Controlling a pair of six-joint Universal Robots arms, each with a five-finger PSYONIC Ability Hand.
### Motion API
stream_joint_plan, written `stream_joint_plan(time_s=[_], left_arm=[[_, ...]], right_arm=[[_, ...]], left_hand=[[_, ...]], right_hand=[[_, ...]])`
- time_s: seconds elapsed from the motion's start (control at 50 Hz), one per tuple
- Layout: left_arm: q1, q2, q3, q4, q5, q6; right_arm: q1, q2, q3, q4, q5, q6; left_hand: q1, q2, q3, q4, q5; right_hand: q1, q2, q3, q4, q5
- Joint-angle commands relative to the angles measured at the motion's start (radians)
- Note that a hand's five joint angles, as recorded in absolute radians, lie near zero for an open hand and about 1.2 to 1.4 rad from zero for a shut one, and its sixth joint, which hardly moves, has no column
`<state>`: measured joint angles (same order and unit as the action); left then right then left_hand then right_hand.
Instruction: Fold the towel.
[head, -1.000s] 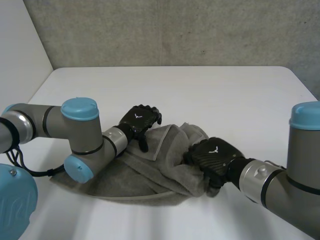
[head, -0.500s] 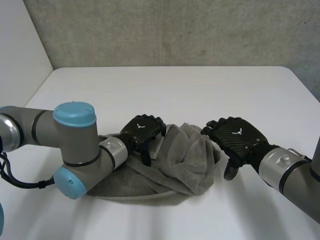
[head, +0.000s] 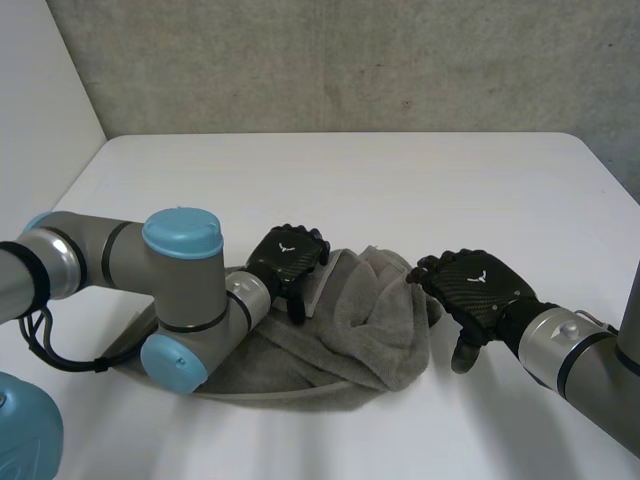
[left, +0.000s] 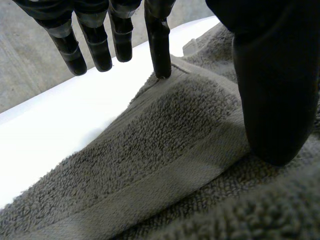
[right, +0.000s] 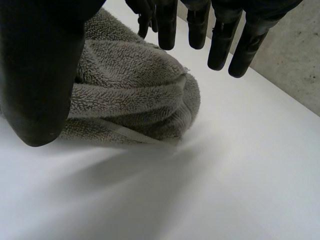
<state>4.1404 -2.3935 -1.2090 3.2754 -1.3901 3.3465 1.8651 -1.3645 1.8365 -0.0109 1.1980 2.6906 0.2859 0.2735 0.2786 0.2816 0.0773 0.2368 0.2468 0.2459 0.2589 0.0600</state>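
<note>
Fingers (left: 161, 45) straight; left (head: 285, 262) on towel (head: 350, 330), right (head: 478, 292) beside

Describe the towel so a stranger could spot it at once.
On the white table, look between the left hand and the right hand. The towel is the grey, fluffy, rumpled heap there, soft cloth where both hands are hard and black.

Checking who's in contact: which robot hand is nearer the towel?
Left. The left robot hand rests on the towel, thumb and fingertip touching it; the right robot hand hovers open beside its bunched end.
</note>
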Motion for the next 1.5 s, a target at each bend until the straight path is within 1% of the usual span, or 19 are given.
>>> stream_joint_plan(time_s=[0.02,0.1,0.14,0.2,0.38,0.6,0.68,0.82,0.86,0.88,0.9,0.92,0.96,0.98,1.0,1.18,1.26,1.34,1.5], left_arm=[[0.001,-0.013,0.006,0.001,-0.021,-0.002],[0.001,-0.013,0.013,0.001,-0.032,-0.002],[0.001,-0.009,0.019,0.001,-0.040,-0.007],[0.001,-0.007,0.023,0.001,-0.038,-0.005],[0.001,-0.009,0.036,0.004,-0.040,-0.009],[0.001,-0.032,0.045,0.029,-0.041,-0.012],[-0.002,-0.030,0.034,0.026,-0.038,-0.018],[-0.009,-0.038,0.037,0.027,-0.036,-0.015],[-0.011,-0.042,0.040,0.026,-0.038,-0.015],[-0.011,-0.044,0.040,0.026,-0.038,-0.013],[-0.011,-0.044,0.040,0.026,-0.038,-0.015],[-0.011,-0.044,0.040,0.026,-0.038,-0.015],[-0.011,-0.041,0.042,0.027,-0.043,-0.018],[-0.011,-0.041,0.042,0.027,-0.043,-0.018],[-0.011,-0.035,0.042,0.027,-0.044,-0.022],[-0.008,0.030,0.036,0.030,-0.050,-0.068],[0.000,0.060,0.029,0.029,-0.087,-0.073],[0.011,0.102,0.008,0.027,-0.101,-0.074],[0.102,0.335,-0.173,0.035,-0.087,-0.073]], right_arm=[[0.003,0.001,0.007,-0.004,0.000,0.000],[0.008,0.001,0.010,-0.015,0.002,0.000],[0.009,0.002,0.017,-0.021,0.002,-0.002],[0.011,0.002,0.018,-0.026,0.002,-0.002],[0.011,0.019,0.020,-0.030,0.002,-0.003],[0.012,0.047,0.026,-0.037,0.002,-0.008],[0.012,0.053,0.026,-0.040,0.002,-0.011],[0.012,0.057,0.026,-0.040,0.002,-0.014],[0.012,0.058,0.026,-0.040,0.002,-0.014],[0.012,0.058,0.026,-0.040,0.002,-0.014],[0.012,0.058,0.026,-0.040,0.002,-0.014],[0.012,0.058,0.026,-0.040,0.002,-0.014],[0.012,0.058,0.026,-0.040,0.002,-0.014],[0.012,0.058,0.026,-0.040,0.002,-0.014],[0.012,0.058,0.026,-0.040,0.002,-0.014],[0.012,0.059,0.026,-0.040,0.002,-0.015],[0.012,0.061,0.026,-0.041,0.002,-0.015],[0.011,0.062,0.024,-0.044,0.002,-0.015],[0.000,0.058,0.010,-0.049,0.003,-0.003]], left_hand=[[0.030,0.043,0.037,0.034,0.064],[0.118,0.131,0.126,0.123,0.152],[0.232,0.245,0.240,0.237,0.266],[0.306,0.319,0.313,0.311,0.340],[0.289,0.301,0.296,0.293,0.323],[0.204,0.216,0.211,0.208,0.238],[0.069,0.081,0.076,0.073,0.103],[0.101,0.113,0.108,0.105,0.135],[0.151,0.163,0.158,0.155,0.185],[0.250,0.262,0.257,0.254,0.284],[0.463,0.475,0.470,0.467,0.497],[0.465,0.477,0.472,0.469,0.499],[1.005,1.018,1.013,1.010,1.039],[1.008,1.020,1.015,1.012,1.042],[1.109,1.122,1.117,1.114,1.143],[1.110,1.123,1.118,1.115,1.144],[1.110,1.123,1.118,1.115,1.144],[1.110,1.123,1.118,1.115,1.144],[1.110,1.123,1.118,1.115,1.144]], right_hand=[[-0.062,-0.072,-0.071,-0.084,-0.060],[-0.062,-0.072,-0.071,-0.084,-0.060],[-0.062,-0.072,-0.071,-0.084,-0.060],[-0.062,-0.072,-0.071,-0.084,-0.060],[-0.062,-0.072,-0.071,-0.084,-0.060],[-0.062,-0.072,-0.071,-0.084,-0.060],[-0.062,-0.072,-0.071,-0.084,-0.060],[-0.062,-0.072,-0.071,-0.084,-0.060],[-0.062,-0.072,-0.071,-0.084,-0.060],[-0.062,-0.072,-0.071,-0.084,-0.060],[-0.062,-0.072,-0.071,-0.084,-0.060],[-0.062,-0.072,-0.071,-0.084,-0.060],[-0.062,-0.072,-0.071,-0.084,-0.060],[-0.062,-0.072,-0.071,-0.084,-0.060],[-0.062,-0.072,-0.071,-0.084,-0.060],[-0.062,-0.072,-0.071,-0.084,-0.060],[-0.062,-0.072,-0.071,-0.084,-0.060],[-0.062,-0.072,-0.071,-0.084,-0.060],[-0.062,-0.072,-0.071,-0.084,-0.060]])
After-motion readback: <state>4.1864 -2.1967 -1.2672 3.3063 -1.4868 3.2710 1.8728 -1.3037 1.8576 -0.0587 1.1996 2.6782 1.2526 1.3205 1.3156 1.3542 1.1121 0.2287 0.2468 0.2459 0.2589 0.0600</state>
